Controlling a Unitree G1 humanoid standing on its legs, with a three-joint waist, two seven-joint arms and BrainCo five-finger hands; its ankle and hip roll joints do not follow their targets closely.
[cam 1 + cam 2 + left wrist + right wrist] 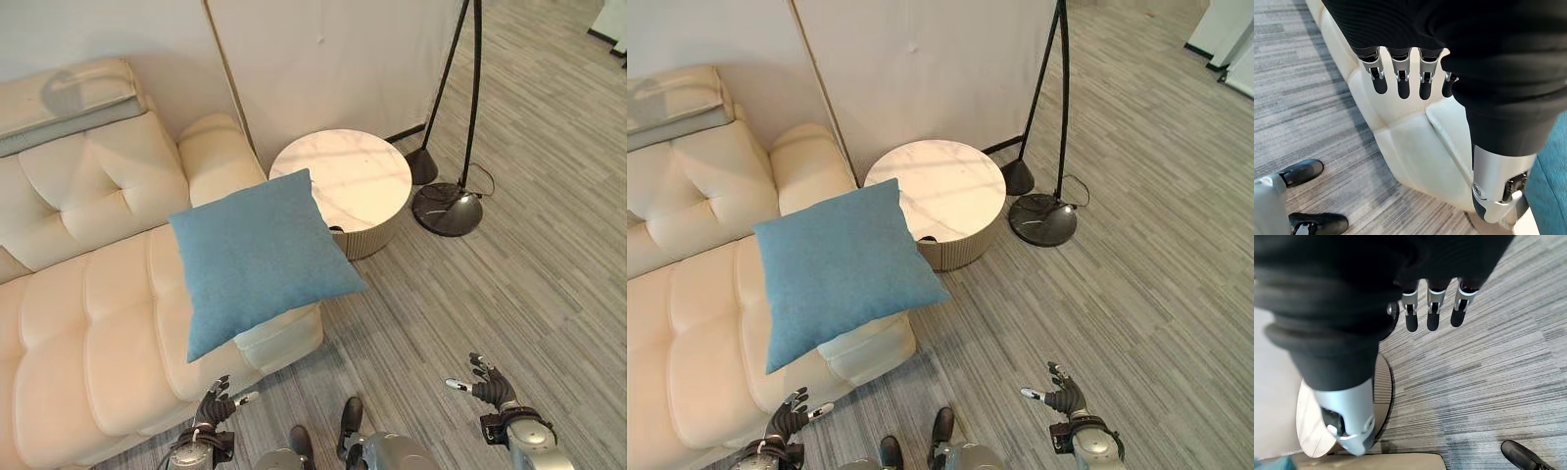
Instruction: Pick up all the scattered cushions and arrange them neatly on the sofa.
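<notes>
Square blue cushion [257,257] on sofa [88,333]

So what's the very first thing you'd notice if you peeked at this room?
The blue cushion jumps out: it lies tilted on the end of the cream sofa, one corner poking out over the sofa's edge. Right beside it stands a round marble-topped table, with a black floor lamp just past it on the grey striped floor.

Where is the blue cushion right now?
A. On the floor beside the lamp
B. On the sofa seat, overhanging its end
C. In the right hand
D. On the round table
B: the blue cushion lies on the sofa, its corner jutting past the seat's end toward the round table; both hands hold nothing.
</notes>
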